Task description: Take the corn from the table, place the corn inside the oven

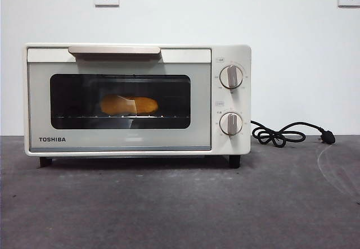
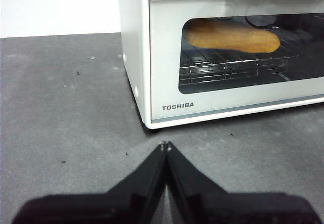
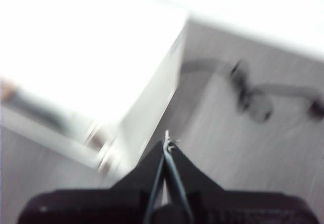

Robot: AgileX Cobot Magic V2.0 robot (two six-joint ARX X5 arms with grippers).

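Observation:
The corn [image 1: 129, 105] lies on the wire rack inside the oven [image 1: 138, 142], behind its closed dark glass door; the left wrist view shows the corn [image 2: 233, 36] through the window too. The beige handle [image 1: 114, 50] runs along the door's top. My left gripper [image 2: 165, 145] is shut and empty, low over the table [image 1: 180, 204] in front of the oven's [image 2: 167, 57] left corner. My right gripper [image 3: 167, 135] is shut and empty, high above the oven's [image 3: 91, 57] right side, in a blurred picture. Neither arm shows in the front view.
The black cord [image 1: 281, 134] with its plug lies coiled on the table right of the oven, and the cord [image 3: 253, 95] shows blurred in the right wrist view. Two knobs [image 1: 231, 76] sit on the oven's right panel. A white wall stands behind.

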